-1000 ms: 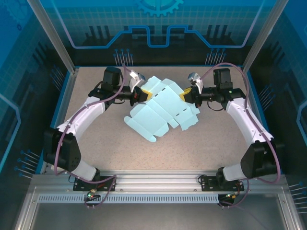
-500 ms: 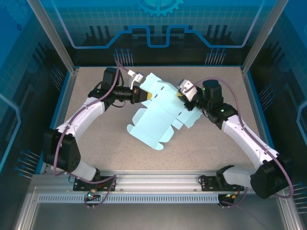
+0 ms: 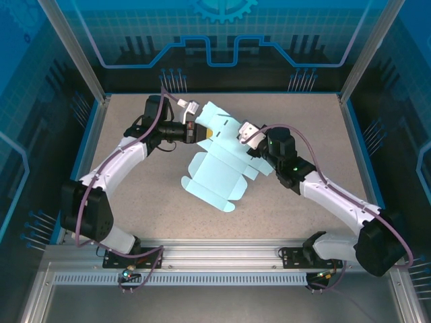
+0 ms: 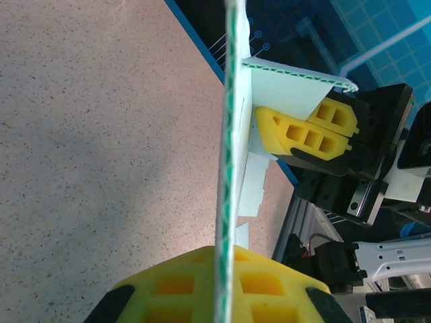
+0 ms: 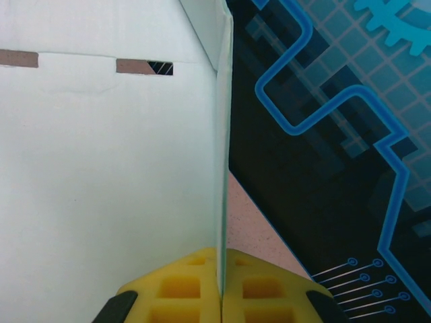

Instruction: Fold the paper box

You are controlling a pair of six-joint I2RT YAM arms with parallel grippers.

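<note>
Near frame centre, the paper box [image 3: 214, 169], a flat cut-out, is clamped at its upper-left edge by the left gripper [image 3: 205, 132] and upper-right by the right gripper [image 3: 250, 139].

Lab test cell (aluminium frame [image 3: 215, 259], blue panels [image 3: 222, 33]).

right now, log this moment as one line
light blue thin card paper box: open cut-out, not yet boxed | left jaws: shut on its left edge | right jaws: shut on its right edge

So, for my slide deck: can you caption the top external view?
Left gripper and right gripper pinch the light blue paper box from either side.
</note>
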